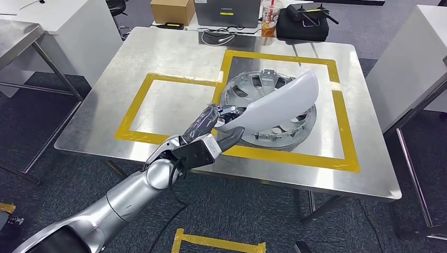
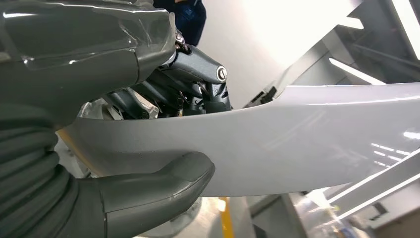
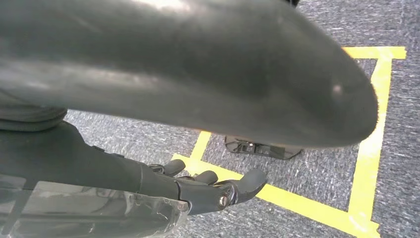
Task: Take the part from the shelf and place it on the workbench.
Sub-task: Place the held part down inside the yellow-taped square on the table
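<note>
Left hand holds a glossy white part above the steel workbench.

The silver left arm reaches up from the near left, its left hand [image 1: 219, 124] clamped on the narrow end of the smooth, curved white part [image 1: 279, 103], thumb under and dark fingers [image 2: 198, 94] over. The part hangs over a grey spoked wheel cover [image 1: 295, 129] lying flat inside a yellow tape square [image 1: 345, 132] on the brushed metal workbench [image 1: 174, 58]. The right hand [image 3: 213, 188] hangs over grey carpet, fingers loosely curled, holding nothing.
</note>
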Action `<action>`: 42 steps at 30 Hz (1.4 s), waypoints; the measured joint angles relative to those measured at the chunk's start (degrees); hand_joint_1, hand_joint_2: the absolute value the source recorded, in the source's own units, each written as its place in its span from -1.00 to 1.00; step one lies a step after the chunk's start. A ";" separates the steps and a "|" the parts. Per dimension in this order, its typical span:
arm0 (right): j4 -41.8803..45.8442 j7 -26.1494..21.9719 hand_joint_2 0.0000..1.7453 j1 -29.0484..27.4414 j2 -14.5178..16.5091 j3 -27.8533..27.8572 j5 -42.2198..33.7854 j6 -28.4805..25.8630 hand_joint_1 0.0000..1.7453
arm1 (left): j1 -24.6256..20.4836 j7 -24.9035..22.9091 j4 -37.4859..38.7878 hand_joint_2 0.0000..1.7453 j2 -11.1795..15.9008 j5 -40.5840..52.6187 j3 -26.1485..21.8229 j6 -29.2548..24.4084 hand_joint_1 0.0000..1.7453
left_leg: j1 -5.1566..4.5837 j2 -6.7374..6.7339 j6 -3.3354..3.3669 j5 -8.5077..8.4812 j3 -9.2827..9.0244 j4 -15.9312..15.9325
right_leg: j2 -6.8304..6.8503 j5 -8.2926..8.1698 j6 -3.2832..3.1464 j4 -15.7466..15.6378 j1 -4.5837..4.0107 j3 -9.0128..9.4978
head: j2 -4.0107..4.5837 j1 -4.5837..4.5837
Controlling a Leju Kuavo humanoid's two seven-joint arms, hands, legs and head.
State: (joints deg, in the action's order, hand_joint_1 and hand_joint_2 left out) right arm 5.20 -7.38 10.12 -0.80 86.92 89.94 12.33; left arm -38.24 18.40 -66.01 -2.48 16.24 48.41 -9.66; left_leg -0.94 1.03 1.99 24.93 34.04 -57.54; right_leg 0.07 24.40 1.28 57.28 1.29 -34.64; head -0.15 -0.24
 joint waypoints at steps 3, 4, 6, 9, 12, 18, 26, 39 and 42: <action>-0.25 0.00 -1.00 0.01 0.13 0.00 0.00 -0.03 -1.00 | -1.00 -0.89 2.46 1.00 -0.23 2.83 0.78 -1.97 1.00 | 0.43 -0.20 -1.04 2.66 2.00 -4.21 | 0.01 -0.05 -0.85 -0.15 0.51 0.23 | 0.00 -0.16; -0.27 0.06 -1.00 0.01 0.09 -0.01 0.00 0.02 -1.00 | -1.31 -1.35 3.41 1.00 -0.28 3.92 1.04 -2.77 1.00 | 0.65 -0.27 -1.41 4.41 3.71 -7.83 | 0.02 0.00 -1.02 -0.15 0.48 0.27 | 0.00 -0.26; -0.31 0.42 -1.00 -0.02 -0.06 -0.08 0.00 0.25 -1.00 | -1.73 -2.43 5.73 1.00 -0.38 6.02 1.62 -4.28 1.00 | 1.09 -0.38 -1.91 7.06 7.47 -15.29 | 0.01 0.03 -1.17 -0.13 0.45 0.30 | 0.00 -0.32; -0.42 1.14 -1.00 -0.01 -0.31 -0.27 -0.11 0.22 -1.00 | -2.35 -3.67 9.32 1.00 -0.75 8.27 2.40 -5.79 1.00 | 1.34 -0.60 -1.83 3.97 7.04 -12.97 | -0.08 0.06 -1.14 -0.13 0.41 0.44 | 0.00 -0.34; -0.70 1.38 -1.00 0.03 -0.13 -0.27 -0.24 -0.97 -1.00 | -3.92 -4.75 12.51 1.00 -1.31 9.87 2.94 -7.21 1.00 | 1.04 -0.83 -0.95 -0.55 1.86 -1.90 | -0.09 0.18 -0.82 -0.14 0.09 0.54 | 0.00 -0.30; -1.28 1.60 -1.00 0.02 0.36 -0.26 0.01 -1.93 -1.00 | -5.54 -5.75 17.84 1.00 -2.36 10.83 3.11 -8.44 1.00 | 0.93 -0.74 0.85 -1.52 -0.27 1.60 | -0.02 1.74 0.38 2.60 0.06 -0.98 | 0.00 -0.18; -1.37 1.18 -1.00 -0.03 0.47 -0.26 0.02 -2.23 -1.00 | -6.66 -9.52 23.46 1.00 -3.26 14.12 3.25 -11.04 1.00 | 0.75 -0.39 0.59 -1.18 -0.21 1.03 | -0.02 1.24 2.13 5.35 0.51 -3.22 | 0.00 -0.08; -1.35 -1.33 -1.00 -1.10 1.92 0.12 0.00 -3.31 -1.00 | -7.47 -17.67 35.77 1.00 -3.11 22.99 0.50 -19.35 1.00 | 1.55 -0.67 -2.23 5.20 7.66 -14.67 | -0.12 -0.55 -1.11 -0.02 0.33 -0.33 | 0.00 -0.51; -1.34 -1.81 -1.00 -1.26 2.37 0.38 0.00 -3.70 -1.00 | -7.78 -20.11 37.12 1.00 -3.05 25.35 0.03 -21.69 1.00 | 1.27 -0.73 -1.23 0.22 2.26 -3.35 | -0.14 -0.54 -0.98 -0.03 0.06 -0.31 | 0.00 -0.48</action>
State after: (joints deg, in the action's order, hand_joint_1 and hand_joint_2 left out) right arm 3.85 -9.19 8.86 1.57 87.30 89.94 8.63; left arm -46.02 -1.72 -28.89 -5.54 41.59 48.44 -31.34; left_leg 0.33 0.30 0.76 25.15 36.30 -60.89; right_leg -0.07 23.86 0.30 57.25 1.35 -34.94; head -0.15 -0.72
